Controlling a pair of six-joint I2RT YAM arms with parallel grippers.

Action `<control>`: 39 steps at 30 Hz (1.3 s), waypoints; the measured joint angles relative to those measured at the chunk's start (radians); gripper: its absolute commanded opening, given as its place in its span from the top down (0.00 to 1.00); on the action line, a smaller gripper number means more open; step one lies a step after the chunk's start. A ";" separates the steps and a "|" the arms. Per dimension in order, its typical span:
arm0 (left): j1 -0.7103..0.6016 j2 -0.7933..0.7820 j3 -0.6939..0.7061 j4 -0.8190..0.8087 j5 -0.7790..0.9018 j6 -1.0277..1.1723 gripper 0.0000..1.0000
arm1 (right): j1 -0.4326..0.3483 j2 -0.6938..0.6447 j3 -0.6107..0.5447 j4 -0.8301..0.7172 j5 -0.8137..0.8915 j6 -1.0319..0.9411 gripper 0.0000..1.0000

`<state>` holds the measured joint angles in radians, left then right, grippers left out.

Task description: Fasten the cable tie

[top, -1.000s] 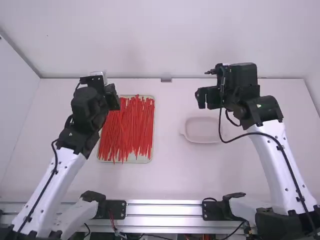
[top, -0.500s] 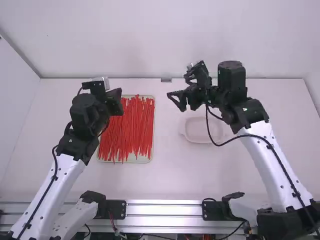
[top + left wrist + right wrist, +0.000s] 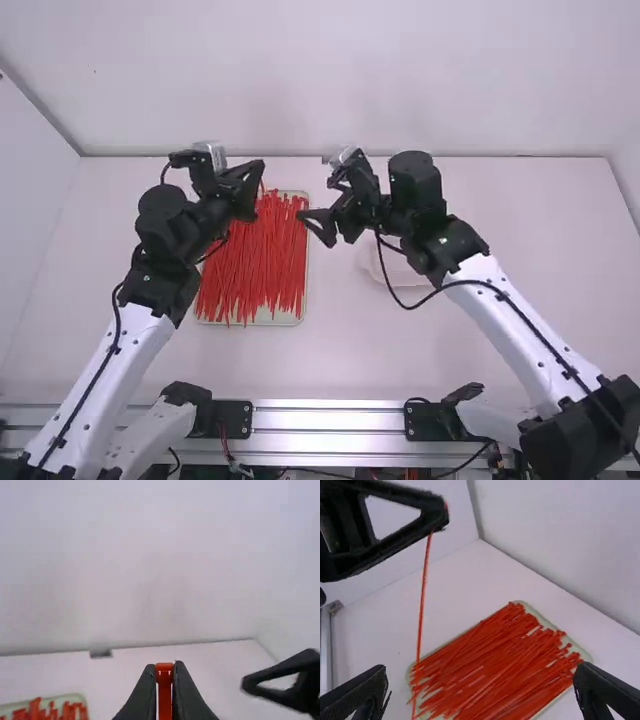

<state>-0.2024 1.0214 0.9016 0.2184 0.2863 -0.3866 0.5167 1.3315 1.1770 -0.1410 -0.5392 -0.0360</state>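
Observation:
My left gripper [image 3: 257, 170] is held above the far end of the tray [image 3: 303, 304], shut on one red cable tie [image 3: 164, 679]. In the right wrist view that tie [image 3: 423, 600] hangs down from the left gripper [image 3: 437, 514] to the pile of red cable ties [image 3: 505, 655]. My right gripper [image 3: 318, 200] is just right of the left one, over the tray's far right corner. Its fingers [image 3: 357, 692] are spread wide with nothing between them. One right finger [image 3: 282, 684] appears at the edge of the left wrist view.
The pale tray holds dozens of red cable ties [image 3: 255, 260] left of the table's middle. A white dish [image 3: 405, 268] lies to its right, partly under the right arm. The back wall stands close behind both grippers.
The right gripper has swung left from above the white dish to beside the left gripper. The left gripper has risen and tipped upward with the red tie.

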 measured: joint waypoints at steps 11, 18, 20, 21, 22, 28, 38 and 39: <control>-0.021 0.073 -0.023 0.171 0.095 -0.089 0.98 | 0.067 0.001 -0.008 0.022 0.023 0.011 0.15; -0.053 0.114 -0.023 0.246 0.150 -0.131 0.98 | 0.066 0.001 -0.008 0.036 0.060 0.057 0.19; -0.059 0.115 -0.023 0.250 0.152 -0.137 0.98 | 0.066 0.001 -0.008 0.041 0.064 0.063 0.20; -0.067 0.116 -0.023 0.263 0.152 -0.141 0.98 | 0.066 0.001 -0.008 0.047 0.067 0.071 0.20; -0.071 0.116 -0.023 0.271 0.152 -0.142 0.98 | 0.066 0.001 -0.009 0.050 0.068 0.074 0.20; -0.086 0.115 -0.023 0.297 0.156 -0.145 0.98 | 0.066 0.001 -0.009 0.055 0.071 0.084 0.34; -0.090 0.115 -0.023 0.309 0.156 -0.145 0.98 | 0.066 0.001 -0.008 0.055 0.070 0.088 0.77; -0.090 0.116 -0.023 0.312 0.156 -0.145 0.98 | 0.066 0.001 -0.008 0.055 0.071 0.088 0.82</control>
<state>-0.2920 1.1370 0.8783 0.5304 0.4423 -0.5320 0.5823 1.3323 1.1687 -0.0856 -0.4686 0.0517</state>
